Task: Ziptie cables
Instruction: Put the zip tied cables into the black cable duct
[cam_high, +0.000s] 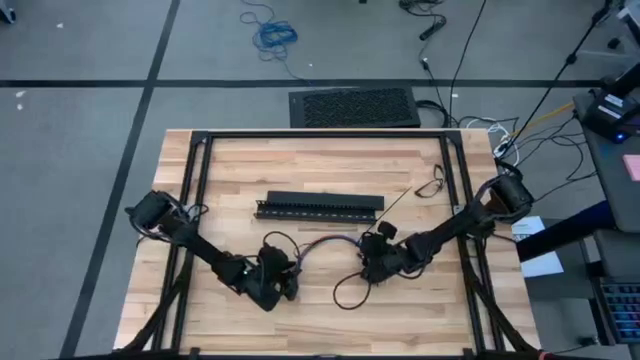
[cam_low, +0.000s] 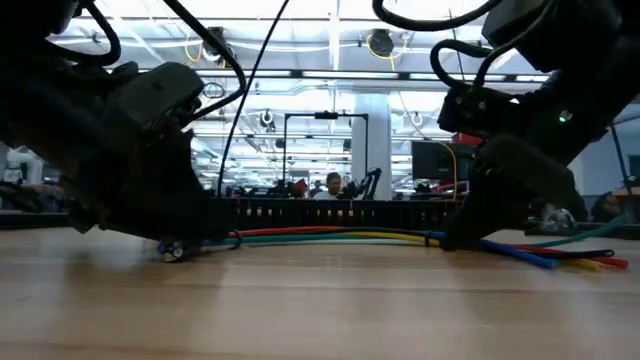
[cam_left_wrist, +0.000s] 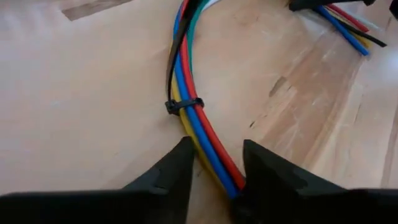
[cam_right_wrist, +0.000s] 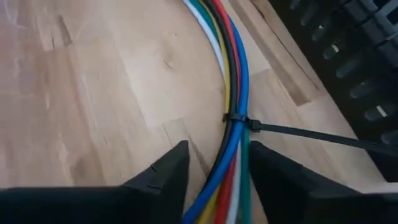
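The cables (cam_high: 325, 245), a bundle of red, blue, yellow, green, white and black wires, lie in a curve on the wooden table in front of the long black slotted bar (cam_high: 320, 205). My left gripper (cam_left_wrist: 217, 171) is shut on the bundle's left part and my right gripper (cam_right_wrist: 217, 174) on its right part. One ziptie (cam_left_wrist: 183, 106) circles the bundle just ahead of the left fingers. A second ziptie (cam_right_wrist: 239, 119) circles it ahead of the right fingers, its thin tail (cam_right_wrist: 317, 135) running off toward the bar. The bundle's free ends (cam_low: 570, 258) fan out past my right gripper. My left gripper pinches the bundle (cam_left_wrist: 214, 163) between its two fingers, just behind the ziptie. The fingers come slanting down from above and lie across the wires. The bundle rests on the table (cam_left_wrist: 93, 93). My right gripper pinches the bundle (cam_right_wrist: 222, 177) between its two fingers, just behind the second ziptie, slanting down from above and across the wires. The wires lie on the tabletop (cam_right_wrist: 93, 81).
A pair of dark-framed glasses lies at the table's far right. A thin dark loop (cam_high: 348, 292) lies near the front, below my right gripper. The black frame rails (cam_high: 325, 135) run round the table's edges.
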